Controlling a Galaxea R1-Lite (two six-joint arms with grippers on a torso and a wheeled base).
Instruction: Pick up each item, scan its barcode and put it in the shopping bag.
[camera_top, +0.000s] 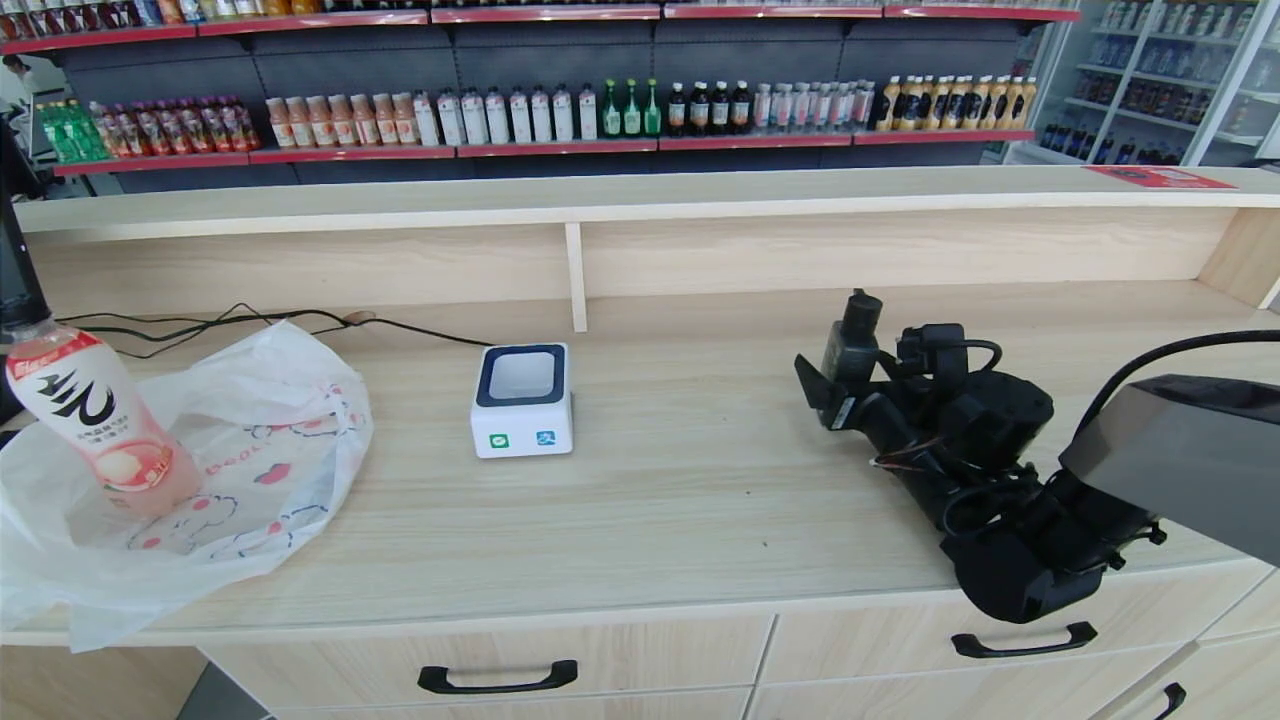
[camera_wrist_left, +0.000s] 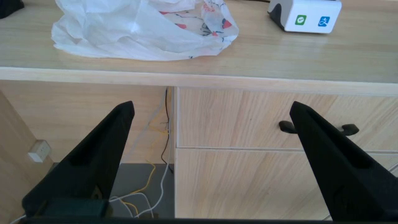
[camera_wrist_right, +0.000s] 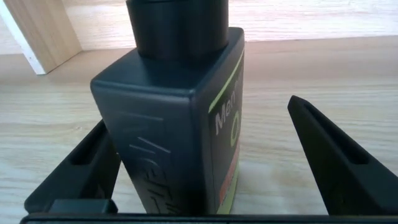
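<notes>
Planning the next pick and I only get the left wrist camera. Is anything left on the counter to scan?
Observer: Yes, a dark squarish plastic bottle with a black cap stands on the pale wooden counter, right of the white box scanner.
Operator: Is the right tool on it?
Observer: The right tool straddles it, open, with a gap on one side.
Operator: Anything bagged yet?
Observer: A pink drink bottle leans at the white plastic bag, its base showing through the plastic.
</notes>
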